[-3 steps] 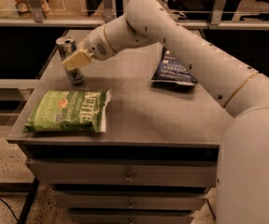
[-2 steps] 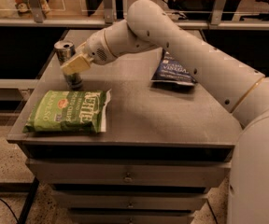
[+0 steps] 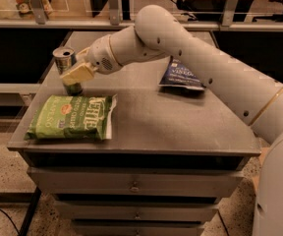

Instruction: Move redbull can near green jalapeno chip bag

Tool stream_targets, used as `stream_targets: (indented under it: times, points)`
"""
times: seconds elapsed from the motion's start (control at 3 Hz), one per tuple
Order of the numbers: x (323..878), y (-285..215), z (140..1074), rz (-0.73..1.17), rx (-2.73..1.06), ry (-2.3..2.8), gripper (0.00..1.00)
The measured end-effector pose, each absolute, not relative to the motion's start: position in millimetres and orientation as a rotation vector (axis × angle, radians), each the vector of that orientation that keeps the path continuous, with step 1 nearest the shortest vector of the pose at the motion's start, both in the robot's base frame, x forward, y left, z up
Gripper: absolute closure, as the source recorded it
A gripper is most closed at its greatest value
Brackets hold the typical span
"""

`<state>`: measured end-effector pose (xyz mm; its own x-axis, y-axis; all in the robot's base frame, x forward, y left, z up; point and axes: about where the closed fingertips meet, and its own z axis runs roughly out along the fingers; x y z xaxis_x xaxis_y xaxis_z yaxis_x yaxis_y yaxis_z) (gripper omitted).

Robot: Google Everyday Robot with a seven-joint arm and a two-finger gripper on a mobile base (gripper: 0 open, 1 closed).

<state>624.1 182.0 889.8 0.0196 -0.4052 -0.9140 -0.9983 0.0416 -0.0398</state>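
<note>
The redbull can (image 3: 64,58) stands on the left of the table, slightly tilted, with its silver top showing. My gripper (image 3: 70,75) is opening around the can's middle; one tan finger (image 3: 78,73) crosses its front. The can's base is low over or on the table, just behind the far edge of the green jalapeno chip bag (image 3: 70,117). The bag lies flat at the front left corner.
A dark blue chip bag (image 3: 181,75) lies at the back right of the grey table (image 3: 181,127), partly under my arm. Drawers run below the table's front edge. Shelving with clutter stands behind the table.
The gripper and the can have shifted a little toward the front left, closer to the green bag. Both bags stay where they were.
</note>
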Motion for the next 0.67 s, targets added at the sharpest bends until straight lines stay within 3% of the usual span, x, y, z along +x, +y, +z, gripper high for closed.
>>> stream_targets:
  times: [0.67]
  points:
    - [617.6, 184.8, 893.2, 0.906, -1.518, 1.459, 0.13]
